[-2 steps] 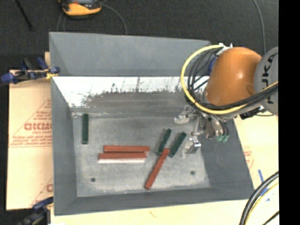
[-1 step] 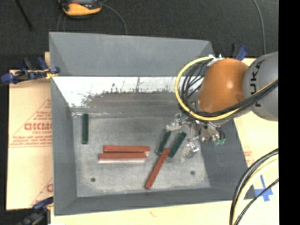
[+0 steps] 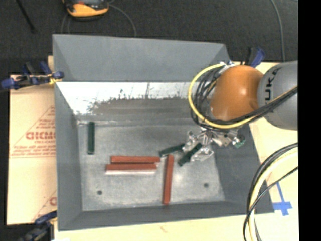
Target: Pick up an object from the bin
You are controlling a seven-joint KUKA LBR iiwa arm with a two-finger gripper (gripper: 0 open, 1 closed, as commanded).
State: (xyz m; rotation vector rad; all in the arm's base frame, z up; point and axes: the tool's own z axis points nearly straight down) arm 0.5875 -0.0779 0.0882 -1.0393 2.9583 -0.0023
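My gripper hangs low over the right half of the bin floor, under the arm's orange cover. Two short dark green sticks lie right at it. One green stick points out to its left. The other green stick sits just below and partly under the gripper's metal parts. Whether either one is gripped is hidden. A red-brown stick lies upright in the view just left of and below the gripper, its top end near the green sticks.
Two more red-brown sticks lie side by side across the middle of the floor, the upper and the lower, paler-edged one. Another dark green stick lies alone by the left wall. The arm and its cables cover the bin's right rim.
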